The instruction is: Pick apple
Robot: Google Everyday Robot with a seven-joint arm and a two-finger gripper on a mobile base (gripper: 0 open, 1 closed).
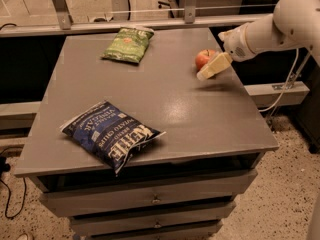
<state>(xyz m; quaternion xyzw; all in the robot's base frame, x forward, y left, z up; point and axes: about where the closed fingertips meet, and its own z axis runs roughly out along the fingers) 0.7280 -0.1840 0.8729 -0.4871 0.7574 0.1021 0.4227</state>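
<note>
The apple is small, round and red-orange, and stands on the grey table top near its far right edge. My gripper, cream-coloured at the end of the white arm, reaches in from the right. It hangs low over the table, right against the apple's front right side, and covers part of it. I cannot tell whether it touches the apple.
A green chip bag lies at the table's far middle. A blue Kettle chip bag lies at the front left. The table has drawers below. A metal rail runs behind it, and a cable hangs at the right.
</note>
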